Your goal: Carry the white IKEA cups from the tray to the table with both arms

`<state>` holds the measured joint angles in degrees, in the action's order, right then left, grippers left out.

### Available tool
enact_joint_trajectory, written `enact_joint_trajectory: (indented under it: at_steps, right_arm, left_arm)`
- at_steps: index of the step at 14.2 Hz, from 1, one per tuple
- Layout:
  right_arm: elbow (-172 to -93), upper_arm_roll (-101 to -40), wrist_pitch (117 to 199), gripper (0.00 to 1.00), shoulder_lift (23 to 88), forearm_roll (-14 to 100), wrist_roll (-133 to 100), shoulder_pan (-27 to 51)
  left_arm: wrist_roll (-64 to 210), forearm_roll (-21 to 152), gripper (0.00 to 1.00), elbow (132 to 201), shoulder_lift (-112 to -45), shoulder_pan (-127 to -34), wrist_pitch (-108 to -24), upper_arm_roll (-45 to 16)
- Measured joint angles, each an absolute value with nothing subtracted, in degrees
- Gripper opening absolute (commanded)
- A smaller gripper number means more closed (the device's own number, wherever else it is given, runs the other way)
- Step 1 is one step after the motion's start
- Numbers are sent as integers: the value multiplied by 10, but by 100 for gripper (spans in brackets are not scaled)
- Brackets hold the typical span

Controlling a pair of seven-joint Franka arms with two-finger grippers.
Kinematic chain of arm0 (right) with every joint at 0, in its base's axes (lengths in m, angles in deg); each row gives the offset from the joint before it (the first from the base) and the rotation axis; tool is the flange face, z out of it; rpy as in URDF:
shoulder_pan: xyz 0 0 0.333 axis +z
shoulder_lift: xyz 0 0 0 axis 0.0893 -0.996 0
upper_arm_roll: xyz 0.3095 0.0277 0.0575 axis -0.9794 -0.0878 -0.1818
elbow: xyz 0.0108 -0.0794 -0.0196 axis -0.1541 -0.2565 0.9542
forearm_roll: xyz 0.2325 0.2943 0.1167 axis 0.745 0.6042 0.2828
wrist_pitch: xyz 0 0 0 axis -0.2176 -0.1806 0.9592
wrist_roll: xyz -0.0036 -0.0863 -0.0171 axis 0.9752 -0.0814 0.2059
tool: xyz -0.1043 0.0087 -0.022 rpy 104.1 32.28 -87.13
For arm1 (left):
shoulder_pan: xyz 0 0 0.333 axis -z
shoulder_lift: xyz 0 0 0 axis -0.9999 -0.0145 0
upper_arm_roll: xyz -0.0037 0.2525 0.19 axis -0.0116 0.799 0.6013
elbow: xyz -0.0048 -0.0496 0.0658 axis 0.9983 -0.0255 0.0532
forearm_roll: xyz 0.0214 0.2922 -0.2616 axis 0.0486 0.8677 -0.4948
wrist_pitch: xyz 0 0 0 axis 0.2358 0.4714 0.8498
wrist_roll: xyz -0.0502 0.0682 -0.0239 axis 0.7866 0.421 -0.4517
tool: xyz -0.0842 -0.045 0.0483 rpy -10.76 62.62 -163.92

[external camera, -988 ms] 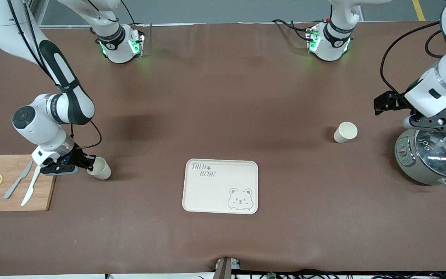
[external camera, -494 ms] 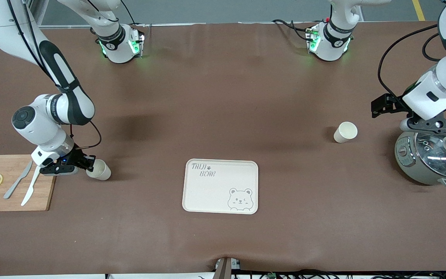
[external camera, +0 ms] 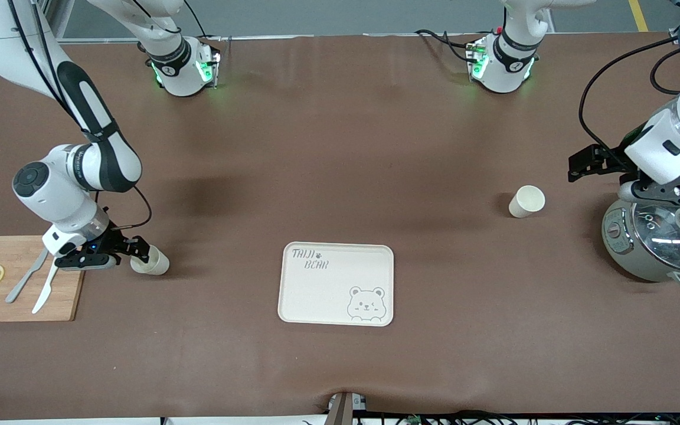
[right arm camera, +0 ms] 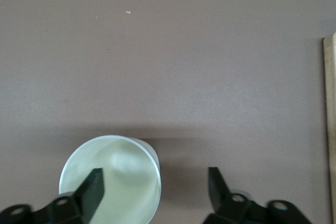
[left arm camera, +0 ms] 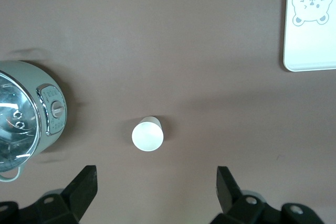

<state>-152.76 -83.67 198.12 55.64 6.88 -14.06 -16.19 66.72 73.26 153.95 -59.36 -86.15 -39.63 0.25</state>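
Robot lab: two bench-mounted arms (external camera: 68,118)

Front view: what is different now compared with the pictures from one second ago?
The right gripper let go of the cup beside the cutting board; its jaws now stand open and one finger hangs over the rim. That cup now stands upright, no longer tilted. The left gripper, open, shifted slightly above the rice cooker. The other cup and the tray stayed in place.
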Motion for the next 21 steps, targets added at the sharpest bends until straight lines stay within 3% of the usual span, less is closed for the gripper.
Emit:
enact_joint_trajectory:
  at_steps: [4, 11, 17, 21]
  right_arm:
    - [-1468, -836, 1843, 100, 577, 69, -141, -162]
    - [-1354, -837, 1476, 100, 727, 69, -155, -162]
    - [-1273, -845, 1317, 100, 777, 68, -214, -154]
    - [-1252, -849, 1288, 100, 783, 67, -268, -119]
  left_arm:
    - [667, 733, 100, 1540, -594, -862, -406, 3]
    - [676, 733, 100, 1542, -594, -862, -422, 4]
    - [690, 734, 100, 1541, -594, -859, -428, 4]
    - [690, 741, 100, 1541, -594, -852, -429, 3]
